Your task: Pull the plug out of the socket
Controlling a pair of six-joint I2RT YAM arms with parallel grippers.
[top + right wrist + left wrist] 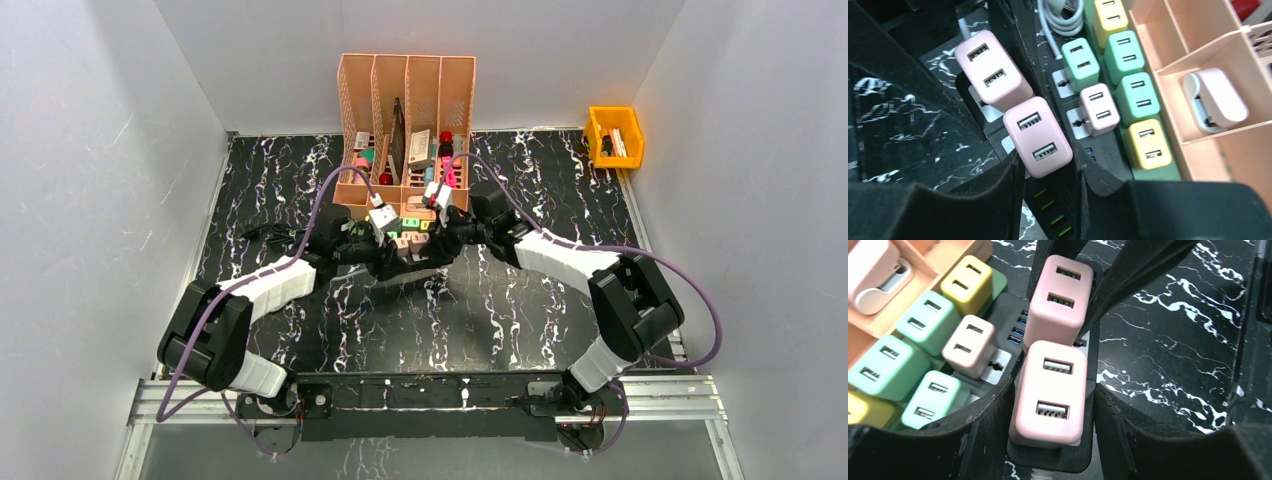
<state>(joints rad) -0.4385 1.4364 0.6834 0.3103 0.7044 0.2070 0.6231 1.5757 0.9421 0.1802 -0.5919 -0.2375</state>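
Note:
A black power strip (1083, 452) lies in front of the organizer and carries two big pink USB plugs. My left gripper (1053, 395) is shut across the strip's end, its fingers flanking the near pink plug (1050, 390). My right gripper (1046, 160) is shut on the other pink plug (1038, 137), which shows farther off in the left wrist view (1060, 300). Both plugs sit on the strip (1073, 200). In the top view the two grippers (385, 245) (440, 240) meet tip to tip over the strip (410, 255).
A small pink plug (1100, 109) sits in a second black strip. Green (1135, 97) and yellow plugs (1148, 142) fill a green strip beside it. The peach organizer (405, 100) stands right behind, a white cable (1063, 12) lies nearby, and a yellow bin (615, 135) is at back right.

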